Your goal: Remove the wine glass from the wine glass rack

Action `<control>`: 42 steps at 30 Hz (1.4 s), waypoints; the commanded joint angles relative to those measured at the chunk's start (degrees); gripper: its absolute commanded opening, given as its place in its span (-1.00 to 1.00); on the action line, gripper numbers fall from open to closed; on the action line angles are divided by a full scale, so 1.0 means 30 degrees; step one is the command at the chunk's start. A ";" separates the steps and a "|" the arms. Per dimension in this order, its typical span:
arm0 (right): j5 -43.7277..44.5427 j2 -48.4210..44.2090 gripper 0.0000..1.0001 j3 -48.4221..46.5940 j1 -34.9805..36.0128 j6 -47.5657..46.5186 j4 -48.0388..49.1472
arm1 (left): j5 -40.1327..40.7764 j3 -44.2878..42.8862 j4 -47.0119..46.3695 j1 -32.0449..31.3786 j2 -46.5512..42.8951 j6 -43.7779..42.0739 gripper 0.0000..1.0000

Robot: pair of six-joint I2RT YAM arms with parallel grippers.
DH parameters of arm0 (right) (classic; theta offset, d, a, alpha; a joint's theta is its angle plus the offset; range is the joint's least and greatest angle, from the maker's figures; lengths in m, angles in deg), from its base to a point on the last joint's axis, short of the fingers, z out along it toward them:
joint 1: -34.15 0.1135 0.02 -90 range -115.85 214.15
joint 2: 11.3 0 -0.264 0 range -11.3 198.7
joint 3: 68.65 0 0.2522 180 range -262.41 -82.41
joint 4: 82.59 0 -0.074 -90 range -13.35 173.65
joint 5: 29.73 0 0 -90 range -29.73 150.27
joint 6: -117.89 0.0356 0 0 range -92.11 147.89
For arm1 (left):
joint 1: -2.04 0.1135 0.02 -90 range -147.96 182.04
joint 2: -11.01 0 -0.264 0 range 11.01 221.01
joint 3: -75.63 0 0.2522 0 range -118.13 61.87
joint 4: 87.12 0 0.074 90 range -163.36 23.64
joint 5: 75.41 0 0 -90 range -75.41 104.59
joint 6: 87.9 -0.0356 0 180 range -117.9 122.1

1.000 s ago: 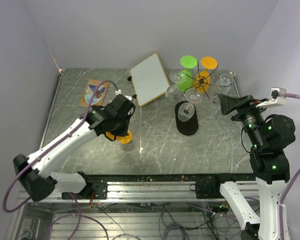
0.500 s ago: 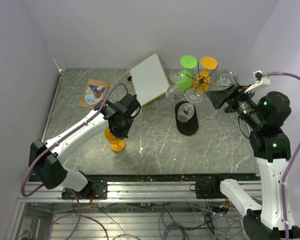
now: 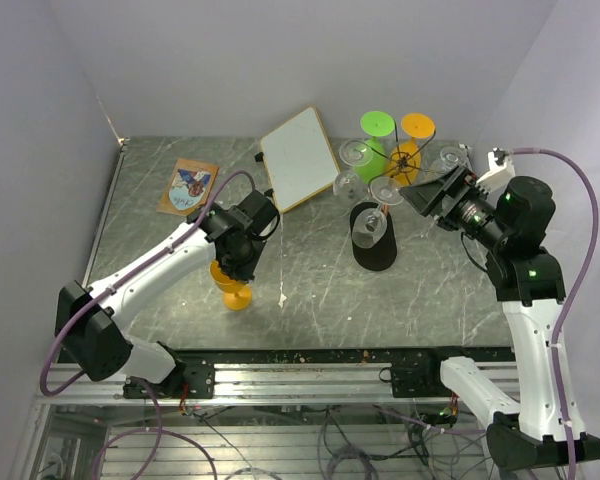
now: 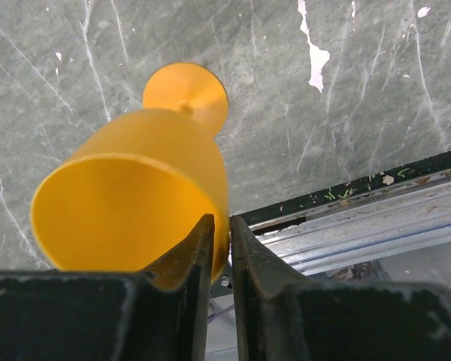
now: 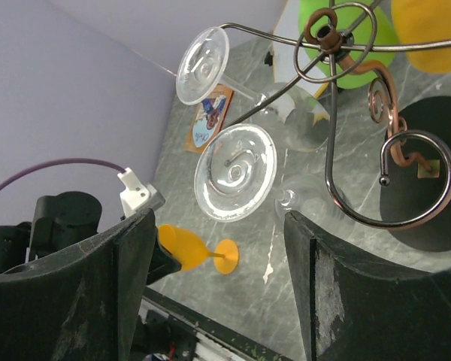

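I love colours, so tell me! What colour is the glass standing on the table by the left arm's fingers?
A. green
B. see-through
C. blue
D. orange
D: the glass by the left arm's fingers is orange all over, from its cup down to its round foot, and it stands upright on the grey table.
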 commanded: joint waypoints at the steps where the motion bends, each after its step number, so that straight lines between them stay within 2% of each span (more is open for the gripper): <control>1: 0.0244 -0.0285 0.37 0.0398 0.0043 0.1579 0.0212 | -0.0062 0.0153 0.0100 0.0078 -0.0079 -0.0096 -0.41; 8: -0.0096 -0.0080 0.33 0.0345 0.0026 0.2280 0.0133 | 0.0192 -0.0038 -0.0173 0.0070 -0.0726 0.0117 0.02; 16: 0.0485 -0.0254 0.24 0.1145 0.0036 0.4239 0.0324 | 0.0763 -0.1063 -0.1951 0.0068 -0.2989 0.0651 0.33; 23: 0.0722 -0.0033 0.16 0.2048 0.0035 0.6077 0.0884 | 0.0291 -0.1055 -0.5712 0.0083 -0.6290 0.1396 0.47; 32: 0.1217 0.0363 0.13 0.2456 0.0026 0.8125 0.1341 | -0.0042 0.2000 -1.0615 0.0093 -1.1074 0.3560 0.57; 42: 0.1065 0.1620 0.04 0.1735 0.0055 0.8396 0.1174 | 0.1916 0.2112 -1.0080 0.0077 -1.3318 0.3348 0.66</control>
